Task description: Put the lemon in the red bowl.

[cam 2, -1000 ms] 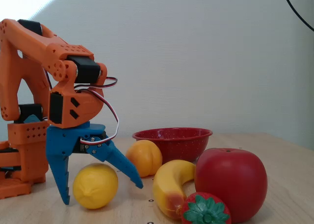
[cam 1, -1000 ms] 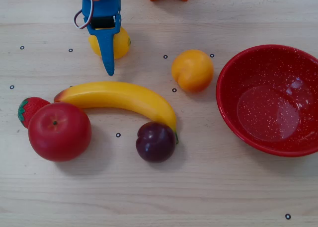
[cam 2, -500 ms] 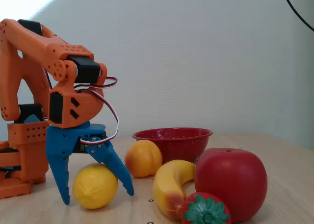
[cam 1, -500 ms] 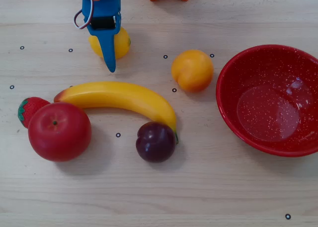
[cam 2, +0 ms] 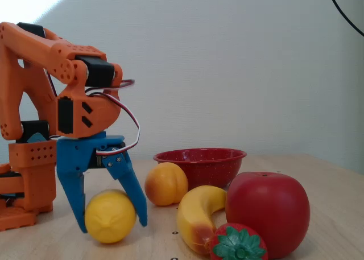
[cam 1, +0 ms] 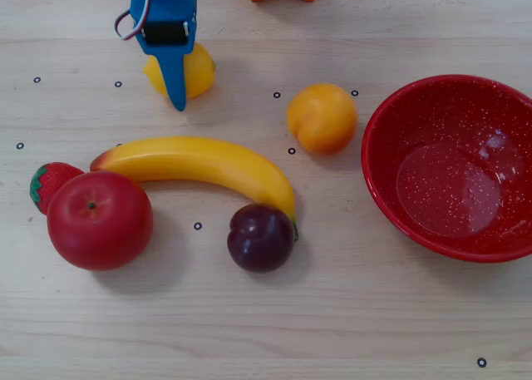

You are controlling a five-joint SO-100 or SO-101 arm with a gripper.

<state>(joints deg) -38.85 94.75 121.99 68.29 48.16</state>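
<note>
The lemon (cam 1: 200, 71) (cam 2: 110, 217) is a small plain-yellow oval that lies on the wooden table at the back left of the overhead view. My blue gripper (cam 1: 178, 93) (cam 2: 112, 226) points down over it, with one finger on each side. Both fingers touch its sides, so the gripper is shut on the lemon, which still rests on the table. The red bowl (cam 1: 391, 197) (cam 2: 199, 157), glossy with white speckles, stands empty at the right of the overhead view, well away from the gripper.
An orange-yellow round fruit (cam 1: 322, 117) lies between the lemon and the bowl. A banana (cam 1: 199, 165), a red apple (cam 1: 99, 219), a strawberry (cam 1: 50, 183) and a dark plum (cam 1: 260, 237) lie in front. The orange arm base (cam 2: 25, 174) stands at the back.
</note>
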